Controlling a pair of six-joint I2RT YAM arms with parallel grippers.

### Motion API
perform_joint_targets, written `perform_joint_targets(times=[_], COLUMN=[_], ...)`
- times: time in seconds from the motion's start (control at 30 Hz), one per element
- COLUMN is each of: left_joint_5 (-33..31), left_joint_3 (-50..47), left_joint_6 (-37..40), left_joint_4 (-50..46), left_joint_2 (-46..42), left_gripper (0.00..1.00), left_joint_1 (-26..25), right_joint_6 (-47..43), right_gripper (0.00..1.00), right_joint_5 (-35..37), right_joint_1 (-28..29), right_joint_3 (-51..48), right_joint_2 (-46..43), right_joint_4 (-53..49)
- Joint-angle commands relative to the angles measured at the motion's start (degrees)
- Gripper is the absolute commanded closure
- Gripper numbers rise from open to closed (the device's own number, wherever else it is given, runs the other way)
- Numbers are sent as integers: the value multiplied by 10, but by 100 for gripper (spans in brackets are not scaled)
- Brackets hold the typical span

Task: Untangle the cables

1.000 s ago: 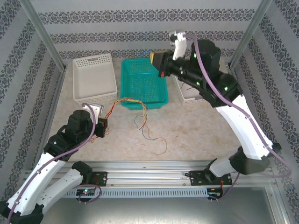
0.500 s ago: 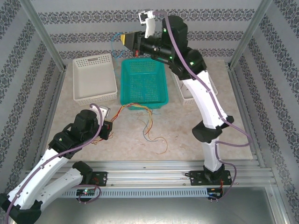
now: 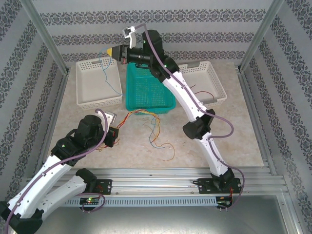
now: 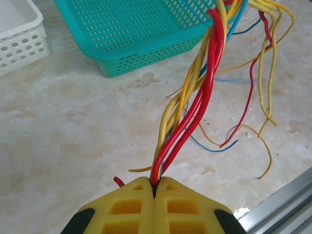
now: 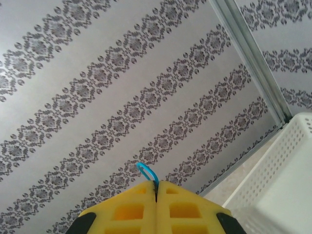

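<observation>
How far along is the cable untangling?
Done: one reddish cable seems to lie in the right basket. In hand: the right gripper, shut, holds a blue cable over the left basket; the left gripper clamps the bundle at its end. Left: red, yellow and blue cables in that bundle are twisted together, loose ends trailing on the table.

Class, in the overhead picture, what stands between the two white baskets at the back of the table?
The teal basket stands between the left white basket and the right white basket; the top external view shows it.
</observation>
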Motion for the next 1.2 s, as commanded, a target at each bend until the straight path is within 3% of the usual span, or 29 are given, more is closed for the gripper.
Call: perform_joint_targets(times=[0.0, 0.33, 0.6, 0.63, 0.67, 0.8, 1.17], left_joint_5=[10, 18, 19, 18, 17, 14, -6], left_joint_3=[-2, -1, -2, -2, -2, -2, -1], left_joint_6=[8, 9, 8, 9, 8, 8, 5], left_joint_4=[3, 3, 1, 1, 1, 0, -6], left_joint_2=[-6, -9, -16, -17, -17, -18, -19], left_gripper=[100, 100, 100, 100, 100, 100, 100], left_joint_1=[-6, -7, -8, -8, -8, -9, -22], right_joint_6=[31, 44, 19, 13, 4, -26, -104], right_gripper=[100, 100, 100, 91, 76, 52, 26], right_joint_5=[-21, -20, -1, 0, -1, 7, 35], right_joint_1=[-8, -12, -11, -11, -12, -10, -12], right_joint_3=[7, 2, -4, -4, -4, -17, -60], right_joint_2=[44, 144, 161, 160, 156, 128, -38], right_joint_4=[52, 46, -9, -20, -34, -68, -153])
